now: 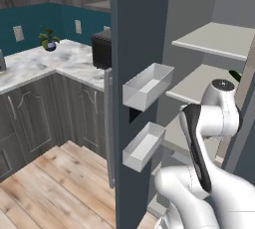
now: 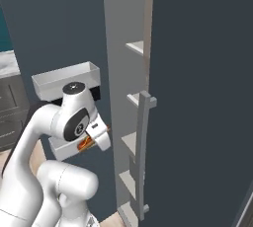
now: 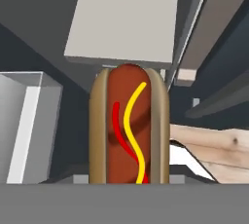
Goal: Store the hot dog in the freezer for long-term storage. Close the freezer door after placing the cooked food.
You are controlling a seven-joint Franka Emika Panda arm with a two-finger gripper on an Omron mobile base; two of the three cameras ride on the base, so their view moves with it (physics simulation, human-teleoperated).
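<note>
Held right up against the hand camera, the hot dog [image 3: 129, 128] stands lengthwise from 6 o'clock toward 12 o'clock, a reddish sausage in a tan bun with 1 red and 1 yellow line of sauce along it. The gripper [image 3: 129, 181] is clenched on its near end; the fingertips themselves show on either side of the bun. In the right base view the same orange sausage [image 2: 85, 145] peeks out under the white hand [image 2: 97, 137], just in front of a door bin.

My judgement is that it is light and soft: the bun would crush under a hard squeeze and the round sausage could roll or slip out, so a gentle hold across the bun's 2 sides near the middle looks safest. An end hold like this one leaves most of its length hanging free.

Beyond the food, at 12 o'clock in the hand view, a pale grey shelf [image 3: 124, 18] of the freezer [image 1: 219, 4] lies ahead and higher. At 9 o'clock is a white bin [image 3: 22, 121] on the freezer door [image 1: 139, 19], which stands open, with 2 bins showing on its inner face. Farther off, at 9 o'clock in the left base view, a marble counter [image 1: 40, 63] carries a small plant [image 1: 49, 39] and a black microwave [image 1: 101, 49].
</note>
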